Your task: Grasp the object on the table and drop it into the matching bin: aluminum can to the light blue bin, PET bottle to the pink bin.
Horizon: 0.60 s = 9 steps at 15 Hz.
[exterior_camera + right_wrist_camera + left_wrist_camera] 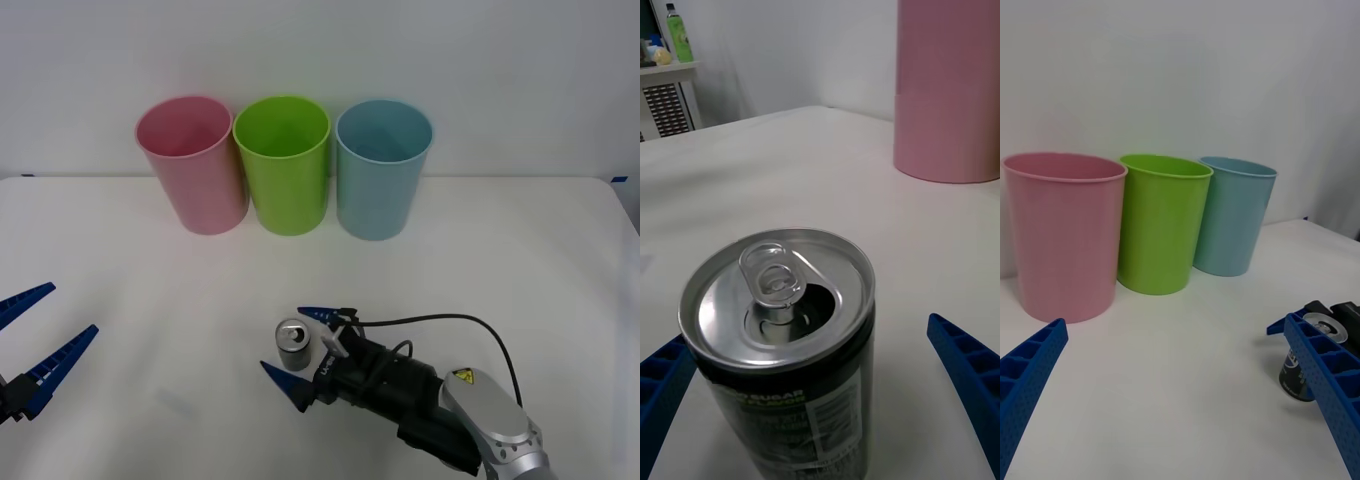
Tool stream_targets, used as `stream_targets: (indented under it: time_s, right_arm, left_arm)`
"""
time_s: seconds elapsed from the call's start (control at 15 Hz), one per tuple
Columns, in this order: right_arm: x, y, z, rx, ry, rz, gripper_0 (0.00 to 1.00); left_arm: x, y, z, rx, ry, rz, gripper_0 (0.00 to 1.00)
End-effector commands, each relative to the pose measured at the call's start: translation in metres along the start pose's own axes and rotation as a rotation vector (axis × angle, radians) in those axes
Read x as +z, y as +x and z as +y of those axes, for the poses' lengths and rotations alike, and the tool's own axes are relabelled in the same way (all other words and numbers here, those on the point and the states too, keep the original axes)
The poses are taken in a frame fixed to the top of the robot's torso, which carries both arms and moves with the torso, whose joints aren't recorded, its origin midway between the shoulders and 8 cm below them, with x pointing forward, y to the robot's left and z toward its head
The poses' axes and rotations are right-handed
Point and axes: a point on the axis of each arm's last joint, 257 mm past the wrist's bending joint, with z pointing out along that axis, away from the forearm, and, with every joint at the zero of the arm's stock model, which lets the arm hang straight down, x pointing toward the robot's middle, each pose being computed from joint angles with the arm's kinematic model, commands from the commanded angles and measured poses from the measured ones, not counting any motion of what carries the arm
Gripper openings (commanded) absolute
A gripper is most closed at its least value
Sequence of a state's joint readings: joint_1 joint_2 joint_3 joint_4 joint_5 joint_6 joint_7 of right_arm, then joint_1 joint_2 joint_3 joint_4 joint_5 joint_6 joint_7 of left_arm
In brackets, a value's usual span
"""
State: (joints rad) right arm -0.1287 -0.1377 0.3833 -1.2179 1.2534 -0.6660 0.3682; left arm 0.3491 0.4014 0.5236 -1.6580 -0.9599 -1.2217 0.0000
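Note:
The aluminum can [294, 346] stands upright on the white table [520, 260], silver top and pull tab up, in front of the bins. My right gripper [282, 339] is open and low, one blue finger on each side of the can. In the right wrist view the can [782, 337] sits between the fingers [966, 375] with a gap on one side. The light blue bin [382, 170] is at the right of the row and the pink bin [192, 165] at the left. My left gripper [72, 308] hovers open at the table's left.
A green bin [285, 165] stands between the pink and light blue ones, all three touching at the back of the table. A black cable [450, 322] loops from the right wrist. The left wrist view shows the pink bin [1064, 232] nearest.

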Motion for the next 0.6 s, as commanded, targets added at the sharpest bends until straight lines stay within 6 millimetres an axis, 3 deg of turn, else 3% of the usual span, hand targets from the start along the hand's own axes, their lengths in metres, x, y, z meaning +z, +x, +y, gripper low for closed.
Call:
stream_targets:
  time_s: [0.07,0.2,0.27,0.33,0.4,0.47,0.6]
  right_arm:
    - [0.0019,0.0003,0.0006,-0.001,0.004,0.003,1.0]
    - [0.0027,0.0004,-0.0002,-0.003,0.007,0.006,1.0]
    - [0.0029,0.0005,0.0005,-0.005,0.006,0.006,0.51]
    - [0.0028,0.0011,0.0016,-0.007,0.005,0.007,0.25]
    - [0.0039,-0.0002,0.0023,-0.009,0.003,0.004,0.08]
    - [0.0039,-0.0004,0.0022,-0.011,0.003,0.003,0.0]
    - [0.004,-0.0011,0.0021,-0.018,0.003,0.002,0.0]
  left_arm:
    - [0.0,0.0,0.0,0.0,0.0,0.0,1.0]
    - [0.0,0.0,0.0,0.0,0.0,0.0,1.0]
    - [0.0,0.0,0.0,0.0,0.0,0.0,1.0]
    - [0.0,0.0,0.0,0.0,0.0,0.0,1.0]
    - [0.0,0.0,0.0,0.0,0.0,0.0,1.0]
    - [0.0,0.0,0.0,0.0,0.0,0.0,1.0]
    - [0.0,0.0,0.0,0.0,0.0,0.0,1.0]
